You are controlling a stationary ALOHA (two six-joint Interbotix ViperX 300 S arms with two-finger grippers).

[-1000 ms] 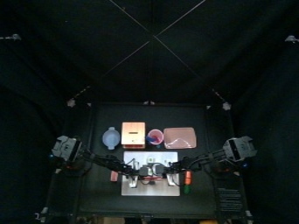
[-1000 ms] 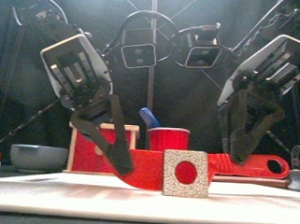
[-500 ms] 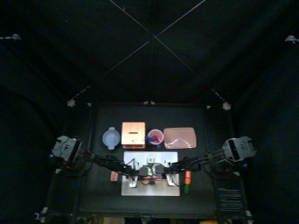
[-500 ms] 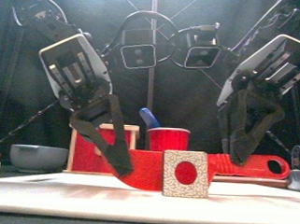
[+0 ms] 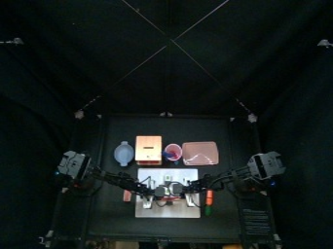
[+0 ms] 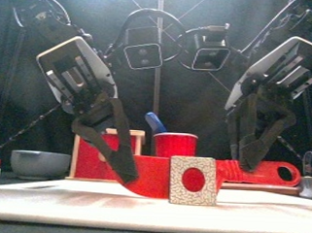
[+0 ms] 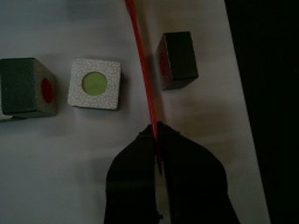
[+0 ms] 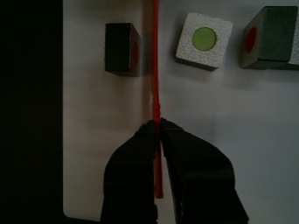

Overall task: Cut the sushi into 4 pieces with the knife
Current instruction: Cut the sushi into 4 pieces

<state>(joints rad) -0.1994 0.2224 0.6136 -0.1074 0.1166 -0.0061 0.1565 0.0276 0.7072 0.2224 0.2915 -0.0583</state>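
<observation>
Left tool [image 7: 156, 131] shifted slightly outward; with right tool [image 8: 153, 129] still pinched red knife [image 6: 254, 172]. Four sushi pieces [image 7: 96, 84] seen on white cutting board [image 7: 59, 175], one near its edge; cutting likely almost finished.

Knife [image 6: 262, 173]: red all over. Sushi pcs [image 7: 177, 59]: dark green skin, white speckled faces; front pc [image 6: 194, 180] w/ red centre, another pc [image 7: 96, 85] w/ green centre. Board [image 6: 63, 210] white. Cup [image 6: 177, 144] red, 2nd knife [image 6: 153, 121] blue. Bowl [image 6: 37, 162] blue-grey. Tray [image 5: 201, 152] pink. My L gripper [image 7: 155, 131] & R gripper [image 8: 153, 129]: black jaws.
</observation>
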